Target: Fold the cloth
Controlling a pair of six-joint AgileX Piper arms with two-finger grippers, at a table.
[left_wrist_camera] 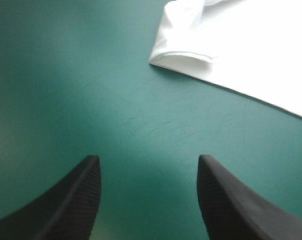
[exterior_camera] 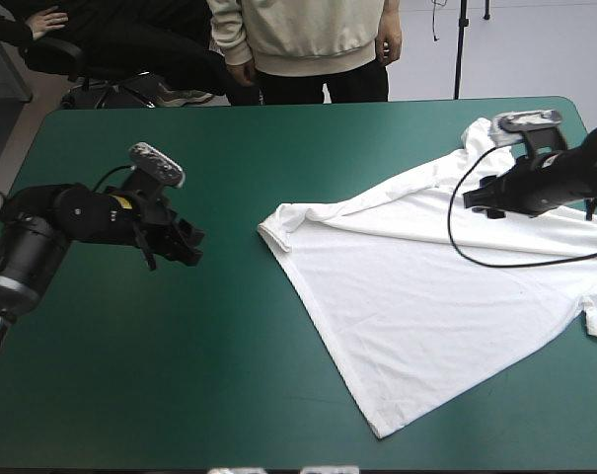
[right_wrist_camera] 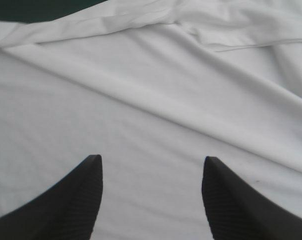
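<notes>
The white T-shirt (exterior_camera: 426, 286) lies spread over the right half of the teal-green table, partly folded along its far edge, one corner pointing toward the front edge. My left gripper (exterior_camera: 186, 244) hovers open over bare cover, a short way left of the shirt's sleeve (left_wrist_camera: 183, 57). The left wrist view shows both black fingers (left_wrist_camera: 76, 200) apart with nothing between them. My right gripper (exterior_camera: 483, 200) hangs open well above the shirt's far right part. In the right wrist view white cloth (right_wrist_camera: 155, 125) with long creases fills the field ahead of the spread fingers (right_wrist_camera: 73, 202).
A person stands just beyond the table's far edge (exterior_camera: 308, 107), not over the top. The shirt's right side runs out of the picture's right edge. Bare teal-green cover (exterior_camera: 180, 355) takes up the left half and front.
</notes>
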